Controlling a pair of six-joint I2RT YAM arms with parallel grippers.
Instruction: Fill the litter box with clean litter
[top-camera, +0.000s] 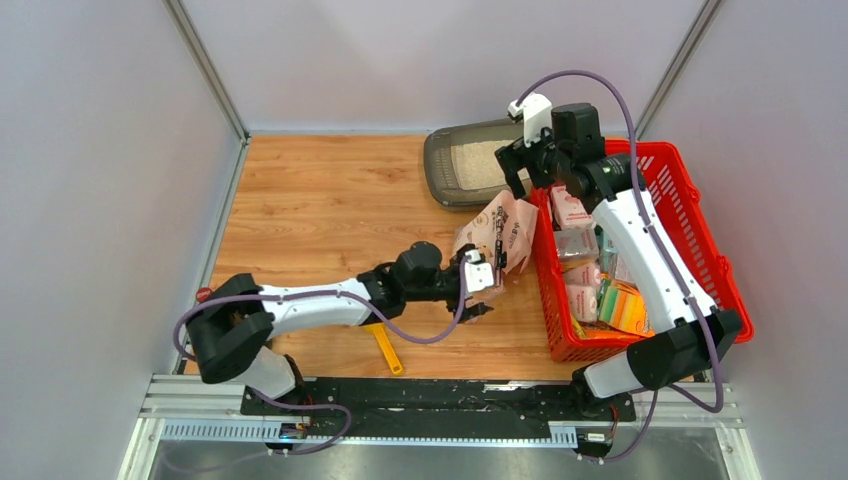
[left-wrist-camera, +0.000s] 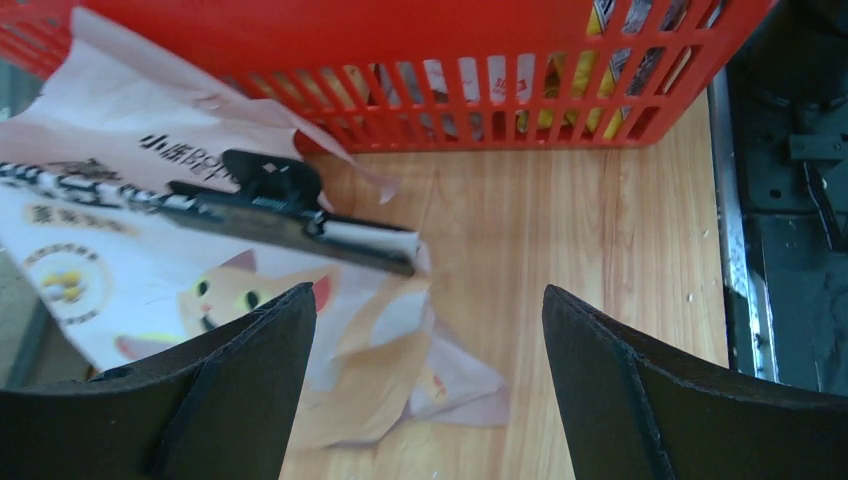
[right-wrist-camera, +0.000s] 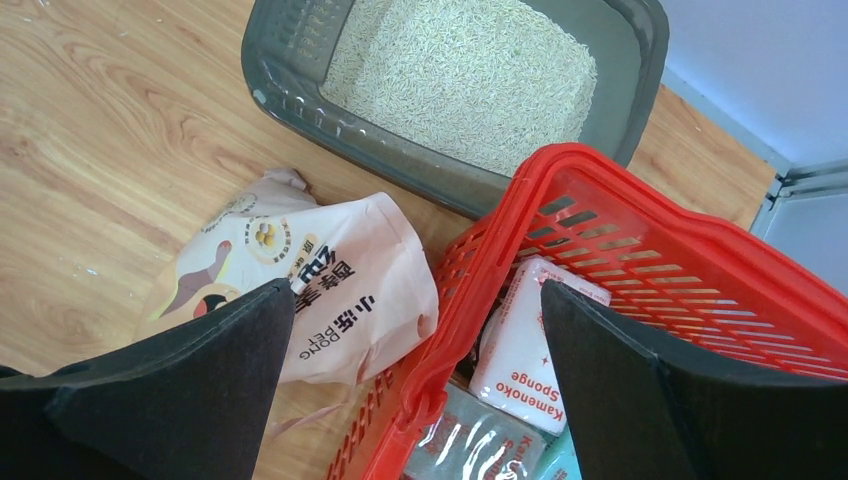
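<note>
My left tool (left-wrist-camera: 428, 300) gapes beside the litter bag (left-wrist-camera: 110, 260); my right tool (right-wrist-camera: 418, 290), also spread, hangs over the red basket (right-wrist-camera: 640, 215) by the litter box (right-wrist-camera: 295, 95).

left arm (top-camera: 320, 300) laid out low, reaching right; left gripper (left-wrist-camera: 425, 300) jaws wide apart, nothing between them. right arm (top-camera: 640, 250) stretched forward, wrist tipped down (its camera looks down at a slant); right gripper (right-wrist-camera: 417, 290) jaws also spread, empty.
</note>
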